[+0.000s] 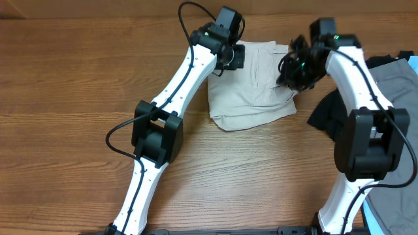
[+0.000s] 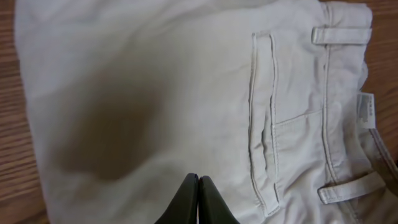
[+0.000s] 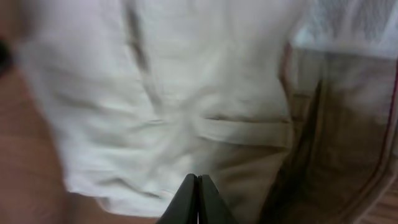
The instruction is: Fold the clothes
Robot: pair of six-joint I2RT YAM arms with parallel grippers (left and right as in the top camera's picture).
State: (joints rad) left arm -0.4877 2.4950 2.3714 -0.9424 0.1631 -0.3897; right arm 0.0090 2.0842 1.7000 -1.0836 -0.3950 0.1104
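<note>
Beige shorts in squarish folded wad, far-centre of bench, flat on wood. From overhead, long axis approx far-to-near, near end skewed a bit to L, near edge layered. Which edge = waistband: can't tell from overhead. In L wrist view, waistband down R side of pic w/ two belt loops and white tag. Pocket slit parallel to waistband, plain cloth spreading L to bare wood.

Left claw at wad's far-L corner, closed tip to tip right over cloth. Whether any cloth pinched: can't tell. Right claw at wad's R edge, likewise closed. View blurred, so grip on cloth unclear.

Beyond R arm: black garment just beside shorts, grey garment further R.
</note>
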